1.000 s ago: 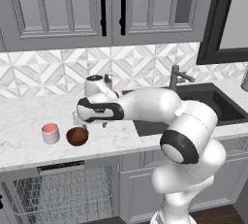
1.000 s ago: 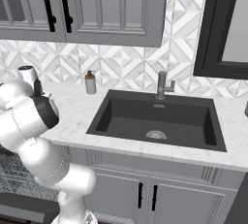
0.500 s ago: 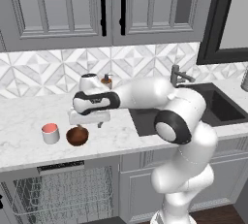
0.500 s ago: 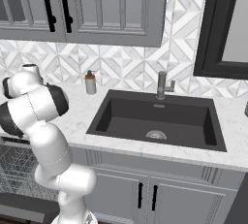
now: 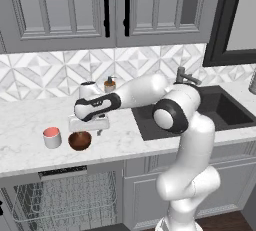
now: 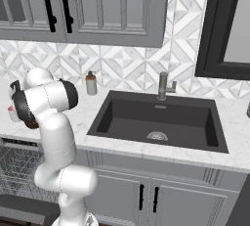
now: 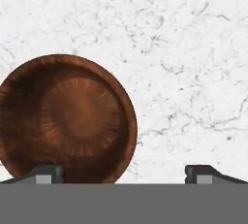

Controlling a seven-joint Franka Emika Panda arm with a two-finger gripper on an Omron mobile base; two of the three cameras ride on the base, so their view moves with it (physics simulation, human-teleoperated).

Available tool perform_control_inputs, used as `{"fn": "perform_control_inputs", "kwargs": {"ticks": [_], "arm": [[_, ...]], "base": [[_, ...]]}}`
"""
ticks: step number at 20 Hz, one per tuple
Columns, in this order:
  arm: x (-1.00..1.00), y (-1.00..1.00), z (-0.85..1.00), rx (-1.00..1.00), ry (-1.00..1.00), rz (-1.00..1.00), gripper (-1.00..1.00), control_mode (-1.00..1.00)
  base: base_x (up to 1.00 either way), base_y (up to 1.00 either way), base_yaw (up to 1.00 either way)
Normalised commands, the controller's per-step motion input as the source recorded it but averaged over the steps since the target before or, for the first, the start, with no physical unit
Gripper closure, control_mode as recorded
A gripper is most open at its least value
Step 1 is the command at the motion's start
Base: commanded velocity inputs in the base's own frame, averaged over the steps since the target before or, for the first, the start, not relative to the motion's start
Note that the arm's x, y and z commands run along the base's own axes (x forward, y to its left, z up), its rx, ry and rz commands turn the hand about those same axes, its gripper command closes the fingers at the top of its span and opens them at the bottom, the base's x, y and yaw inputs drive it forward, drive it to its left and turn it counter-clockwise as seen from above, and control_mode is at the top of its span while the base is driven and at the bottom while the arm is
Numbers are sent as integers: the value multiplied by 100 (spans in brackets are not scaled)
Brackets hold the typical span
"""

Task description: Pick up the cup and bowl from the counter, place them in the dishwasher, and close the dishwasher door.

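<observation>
Cup (image 5: pixel 52 137) crowds bowl (image 5: pixel 80 140); counter (image 5: pixel 30 120) elsewhere mostly bare.

White marble counter (image 5: pixel 30 120) spans the frame's middle band before me. At lower left on it, a grey cup (image 5: pixel 52 137) stands just beside a dark reddish-brown bowl (image 5: pixel 80 140). A soap dispenser (image 5: pixel 109 84) stands near the backsplash, centre.

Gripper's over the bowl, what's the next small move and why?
Probably shift the gripper sideways toward the bowl, then descend. In the hand view the jaws stand open and the bowl sits off-centre, over one fingertip, not in the gap; nothing is grasped yet.
</observation>
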Motion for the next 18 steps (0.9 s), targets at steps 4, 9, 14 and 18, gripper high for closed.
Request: {"fn": "perform_control_inputs", "kwargs": {"ticks": [4, 9, 14, 18], "arm": [[9, 16, -56, 0, 0, 0, -100, -100], [3, 7, -34, 0, 0, 0, -100, -100], [0, 0, -8, 0, 1, 0, -100, -100], [0, 0, 0, 0, 1, 0, 100, -100]], "base": [[0, 0, 0], [0, 0, 0], [0, 0, 0], [0, 0, 0]]}}
